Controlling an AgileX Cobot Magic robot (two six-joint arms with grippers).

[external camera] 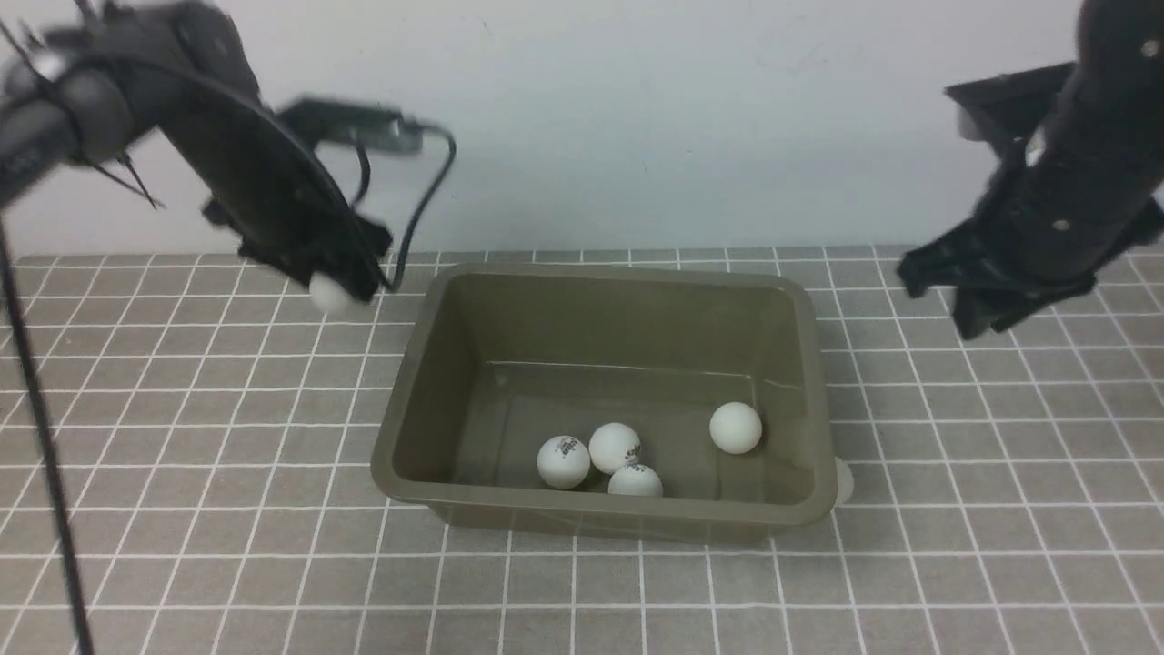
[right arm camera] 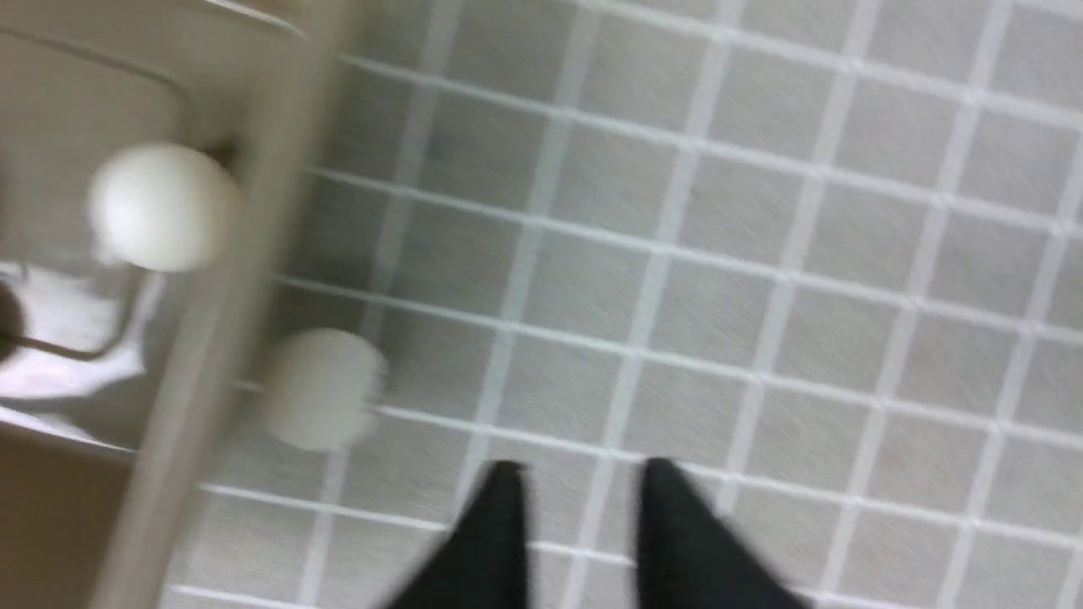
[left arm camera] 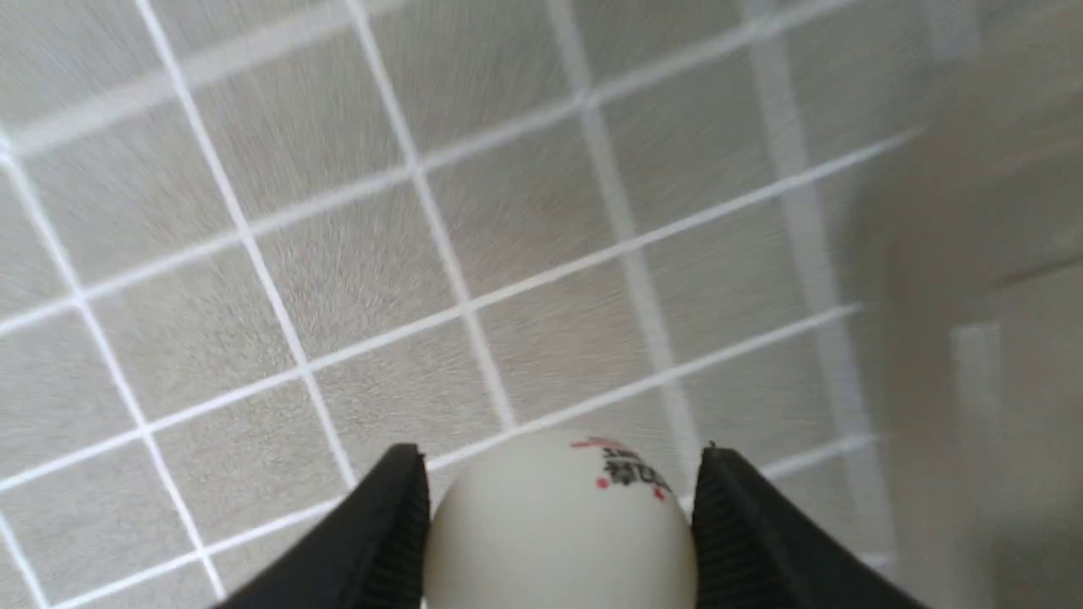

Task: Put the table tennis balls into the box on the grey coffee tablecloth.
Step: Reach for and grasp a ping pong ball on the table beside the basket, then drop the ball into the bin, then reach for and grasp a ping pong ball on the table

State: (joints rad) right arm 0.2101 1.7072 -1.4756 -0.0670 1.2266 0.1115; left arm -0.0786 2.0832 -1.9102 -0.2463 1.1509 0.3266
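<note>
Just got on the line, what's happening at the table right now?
The left tool has a table tennis ball between its fingers, beside the box. Four balls lie inside the box, and one more sits outside it on the grey tablecloth, by the box's right side. The right tool hangs over the cloth with nothing between its fingers.

The left arm [external camera: 195, 100] reaches in from the far left corner, angled down and inward, its outline blurred. The left pincer [left arm camera: 563, 507] points downward, its two dark fingertips [left arm camera: 393, 507] standing apart and closed around what sits between them. The right arm [external camera: 1114, 118] comes in from the far right, slanting down and inward, blurred too. The right pincer [right arm camera: 584, 507] hangs above the table, its fingertips slightly apart with nothing between them.
</note>
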